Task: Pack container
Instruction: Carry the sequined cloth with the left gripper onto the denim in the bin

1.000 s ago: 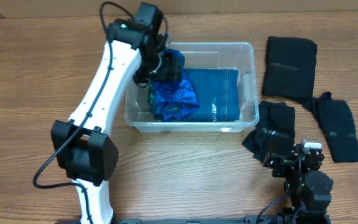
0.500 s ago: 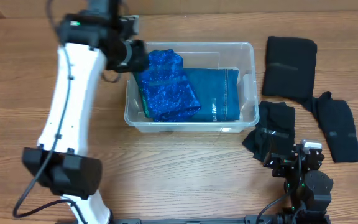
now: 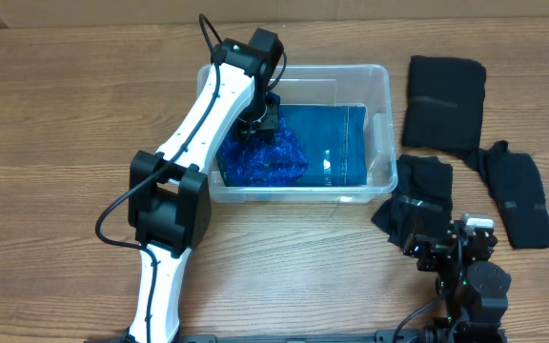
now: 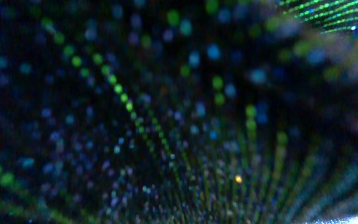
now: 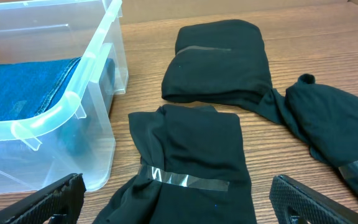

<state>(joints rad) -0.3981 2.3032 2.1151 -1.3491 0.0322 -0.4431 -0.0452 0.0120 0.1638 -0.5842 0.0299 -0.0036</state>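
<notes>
The clear container [image 3: 384, 114] stands mid-table, its near corner visible in the right wrist view [image 5: 73, 106]. Inside lie folded blue jeans [image 3: 336, 143] and a crumpled blue sparkly cloth [image 3: 270, 162]. My left gripper [image 3: 260, 122] reaches down into the container's back left part, partly open at that cloth. Its fingers are hidden, and blurred sparkly fabric [image 4: 166, 124] fills the left wrist view. My right gripper [image 5: 179, 193] stands wide open, low over a black taped garment [image 5: 188, 149], with nothing between its fingers.
Three black folded garments lie right of the container: one at the back [image 3: 444, 90], one at the far right [image 3: 518, 195], and one by the container's corner [image 3: 417, 186]. The right arm's base [image 3: 465, 281] sits at the front edge.
The left arm swung out left of the container, pulling the sparkly cloth, then came back in over its back left. The cloth is now bunched under the gripper. The right arm has not moved.
</notes>
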